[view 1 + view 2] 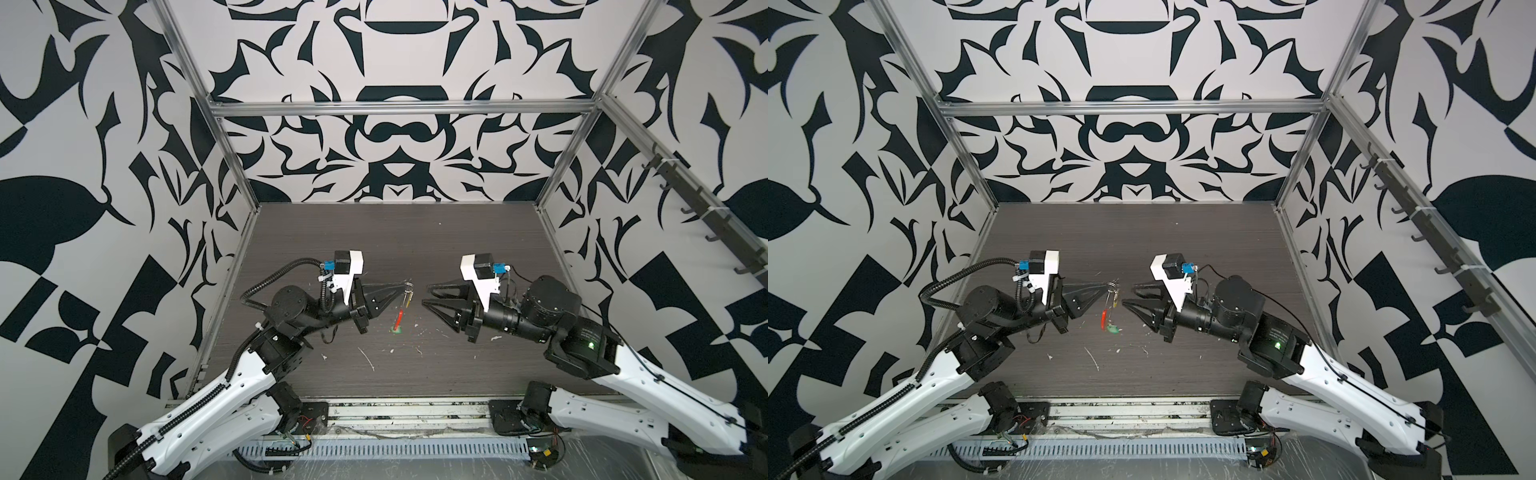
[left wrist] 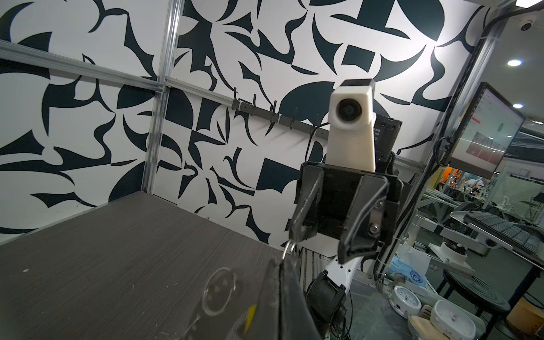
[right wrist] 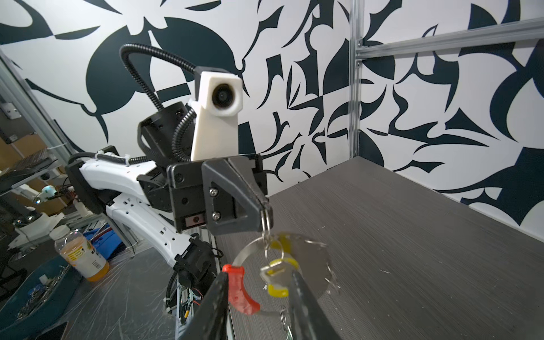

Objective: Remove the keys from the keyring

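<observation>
Keyring (image 3: 245, 250) hung from your left tool (image 3: 266, 206), whose tips pinched it tight; your right tool (image 1: 425, 294) stood partly open just beside it, gripping nothing.

I count one key ring (image 3: 240, 294), one yellow key (image 3: 275, 275), one green tag (image 1: 1113, 329), and two grippers of mine: left gripper (image 1: 405, 286) and right gripper (image 1: 425, 294).

Soft, even light from overhead fills both top views, throwing only faint shadows on the table (image 1: 374, 232), while the walls (image 1: 104, 208) around the table bow with wide-angle distortion. In the wrist views the keyring (image 3: 240, 291) above the table is smeared out of focus, and ceiling lamps (image 2: 514, 62) beyond the table glare.
</observation>
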Controlling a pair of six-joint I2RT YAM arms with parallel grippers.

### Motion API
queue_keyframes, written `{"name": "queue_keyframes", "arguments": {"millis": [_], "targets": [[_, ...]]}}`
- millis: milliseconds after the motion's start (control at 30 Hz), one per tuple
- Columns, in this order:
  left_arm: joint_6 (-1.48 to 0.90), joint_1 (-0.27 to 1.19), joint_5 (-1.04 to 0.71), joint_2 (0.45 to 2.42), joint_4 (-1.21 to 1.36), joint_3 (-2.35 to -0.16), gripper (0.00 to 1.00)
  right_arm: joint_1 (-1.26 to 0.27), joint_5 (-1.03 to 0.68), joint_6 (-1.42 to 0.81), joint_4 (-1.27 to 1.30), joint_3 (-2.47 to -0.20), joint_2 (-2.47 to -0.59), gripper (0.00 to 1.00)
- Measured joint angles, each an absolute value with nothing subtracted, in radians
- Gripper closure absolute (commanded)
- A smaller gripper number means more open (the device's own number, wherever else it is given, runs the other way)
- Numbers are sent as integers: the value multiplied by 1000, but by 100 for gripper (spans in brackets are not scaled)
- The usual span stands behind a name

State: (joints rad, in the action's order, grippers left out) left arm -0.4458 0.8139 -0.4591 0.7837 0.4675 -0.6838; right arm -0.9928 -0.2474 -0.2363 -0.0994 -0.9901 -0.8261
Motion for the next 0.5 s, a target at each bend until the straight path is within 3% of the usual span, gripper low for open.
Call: {"name": "queue_keyframes", "arguments": {"millis": [300,500], "targets": [[-446,814,-459,784,467,-684,100,-993,-242,-264,-34,-992,-911,61],[-446,814,-456,784,467,-684,100,-993,-250,-286,5,-992,-911,75]]}}
